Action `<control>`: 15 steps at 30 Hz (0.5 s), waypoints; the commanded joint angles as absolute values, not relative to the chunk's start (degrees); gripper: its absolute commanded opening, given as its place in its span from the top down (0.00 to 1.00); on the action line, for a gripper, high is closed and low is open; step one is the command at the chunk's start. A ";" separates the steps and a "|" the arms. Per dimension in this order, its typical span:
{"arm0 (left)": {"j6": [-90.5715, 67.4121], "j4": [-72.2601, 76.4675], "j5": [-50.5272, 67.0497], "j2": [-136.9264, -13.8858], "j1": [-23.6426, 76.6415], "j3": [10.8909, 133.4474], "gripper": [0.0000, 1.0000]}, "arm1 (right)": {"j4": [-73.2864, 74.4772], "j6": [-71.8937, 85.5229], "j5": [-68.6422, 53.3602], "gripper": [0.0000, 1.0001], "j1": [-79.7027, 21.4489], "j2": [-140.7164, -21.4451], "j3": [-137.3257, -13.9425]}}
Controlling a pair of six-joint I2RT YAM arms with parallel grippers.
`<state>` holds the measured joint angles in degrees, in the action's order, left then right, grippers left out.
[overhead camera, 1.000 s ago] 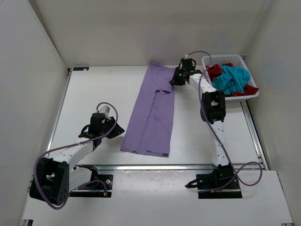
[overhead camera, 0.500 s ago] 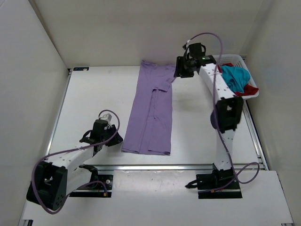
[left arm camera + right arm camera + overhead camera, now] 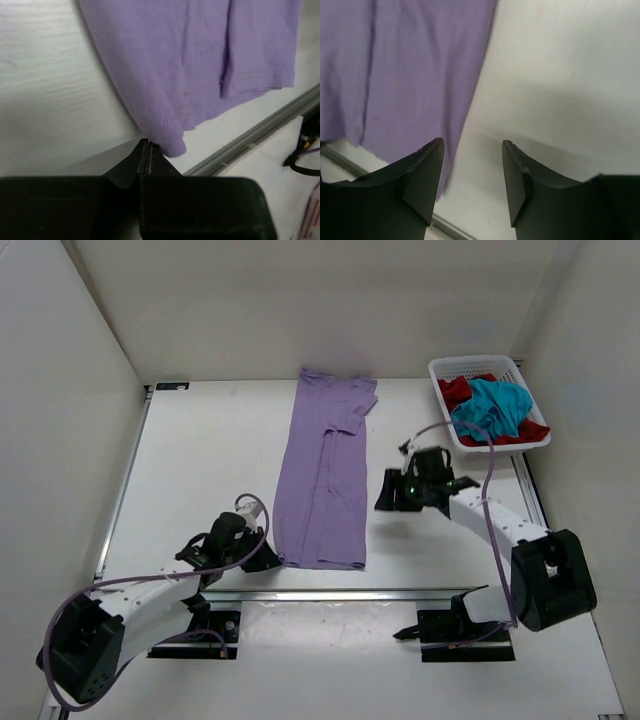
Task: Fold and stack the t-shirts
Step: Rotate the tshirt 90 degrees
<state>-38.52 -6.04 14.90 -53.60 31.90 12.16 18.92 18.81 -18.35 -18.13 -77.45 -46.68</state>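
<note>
The lavender t-shirt (image 3: pixel 325 470) lies flat on the white table, folded into a long strip running from far to near. My left gripper (image 3: pixel 272 562) is shut, its tips touching the shirt's near left corner (image 3: pixel 170 142); I see no cloth between the jaws. My right gripper (image 3: pixel 383 492) is open and empty, low over bare table just right of the shirt's right edge (image 3: pixel 410 65). The deep red t-shirt (image 3: pixel 456 390) and the teal t-shirt (image 3: pixel 490 405) lie crumpled in the white basket (image 3: pixel 475 359) at the far right.
A metal rail (image 3: pixel 400 592) runs along the table's near edge, just beyond the shirt's hem, and shows in the left wrist view (image 3: pixel 260 130). White walls enclose the table on the left, back and right. Purple cables trail from both arms.
The right arm has swung back from the shirt's far right sleeve to the table middle, beside the shirt. The left gripper has moved right and nearer, to the shirt's near left corner.
</note>
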 commanded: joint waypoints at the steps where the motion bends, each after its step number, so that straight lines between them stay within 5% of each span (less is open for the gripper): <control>1: -40.87 -8.61 18.54 -50.63 32.61 11.95 0.98 | 11.52 23.80 -20.92 0.51 -21.26 -70.49 -38.79; 3: -38.86 -13.85 18.38 -46.87 28.94 12.48 0.94 | 9.33 27.58 -21.44 0.49 -23.54 -67.60 -33.85; 10: -36.39 -18.54 16.27 -36.82 17.05 12.22 0.45 | 0.27 37.52 -21.18 0.46 -30.32 -64.16 -21.54; 12: -36.65 -17.33 15.91 -38.14 17.05 11.17 0.33 | -1.92 40.06 -21.35 0.52 -30.59 -64.34 -19.78; 15: -37.96 -13.55 17.23 -41.04 18.45 9.76 0.03 | -3.95 41.65 -21.88 0.61 -31.90 -65.47 -18.72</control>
